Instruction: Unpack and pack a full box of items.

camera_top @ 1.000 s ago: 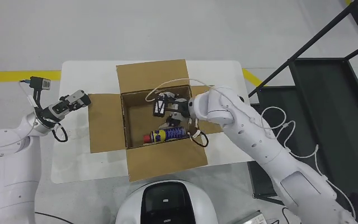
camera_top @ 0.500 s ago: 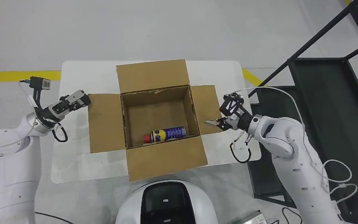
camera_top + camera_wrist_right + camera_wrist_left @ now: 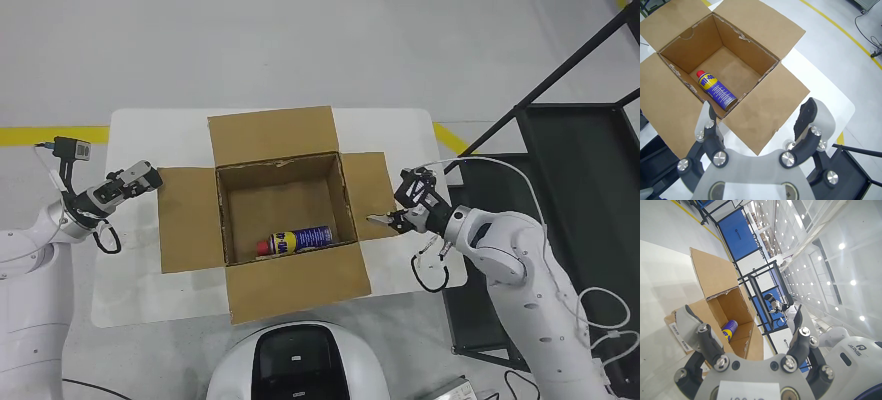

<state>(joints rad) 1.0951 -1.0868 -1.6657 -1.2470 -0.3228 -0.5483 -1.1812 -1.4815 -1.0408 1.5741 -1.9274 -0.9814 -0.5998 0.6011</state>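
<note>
One spray can (image 3: 716,89) is seen lying on its side on the floor of the open cardboard box (image 3: 270,130), close against the wall nearest the robot. The right gripper (image 3: 758,108) is held above the box's right flap, jaws spread and nothing between them. The left gripper (image 3: 742,313), likewise spread and empty, is held over the table's (image 3: 130,280) left edge. Because the can is round and crowded by the wall, it could be rolled aside or only half pinched, and a finger could be snagged on the torn cardboard rim.
</note>
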